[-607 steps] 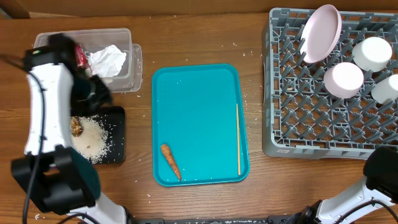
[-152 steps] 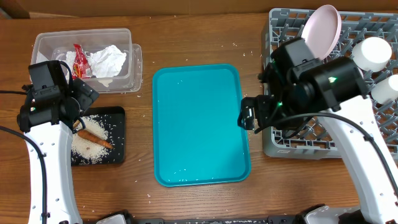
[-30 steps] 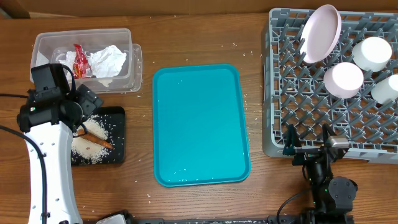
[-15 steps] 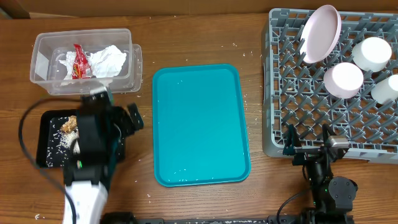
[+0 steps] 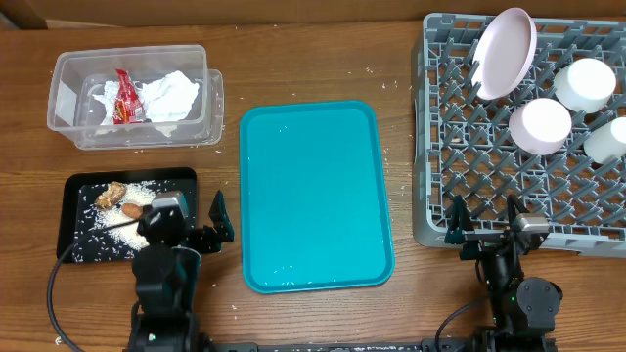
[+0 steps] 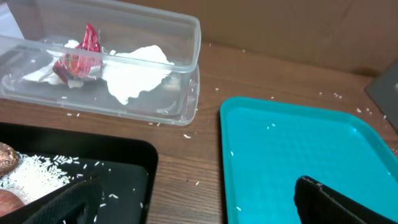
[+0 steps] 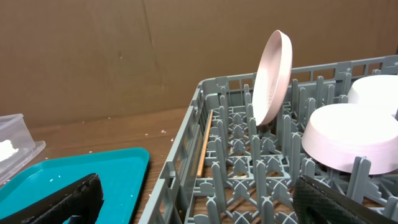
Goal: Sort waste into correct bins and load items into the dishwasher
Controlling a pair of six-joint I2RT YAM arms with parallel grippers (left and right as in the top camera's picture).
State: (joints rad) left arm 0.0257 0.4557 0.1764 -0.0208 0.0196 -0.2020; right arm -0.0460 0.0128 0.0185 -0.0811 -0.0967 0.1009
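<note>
Both arms sit low at table's near edge. Left gripper [image 5: 189, 220] at 7 o'clock and right gripper [image 5: 482, 223] at 5 o'clock have jaws spread wide, holding nothing. At 8 o'clock, black tray [image 5: 70, 246] holds carrot [image 5: 130, 208], brown lump [image 5: 111, 194] and rice [image 5: 140, 193]. Teal tray [image 5: 313, 196] lies centre. Grey rack [image 5: 489, 176], 2-3 o'clock, carries cup [image 5: 608, 139], 2 white bowls [image 5: 541, 125] [image 5: 587, 83], wooden stick [image 7: 203, 151] by its left wall, and plate [image 5: 507, 51] on edge at far side. Clear tub [image 5: 67, 70], 10 o'clock, contains red wrapper [image 5: 122, 95] and tissue [image 5: 168, 96].
</note>
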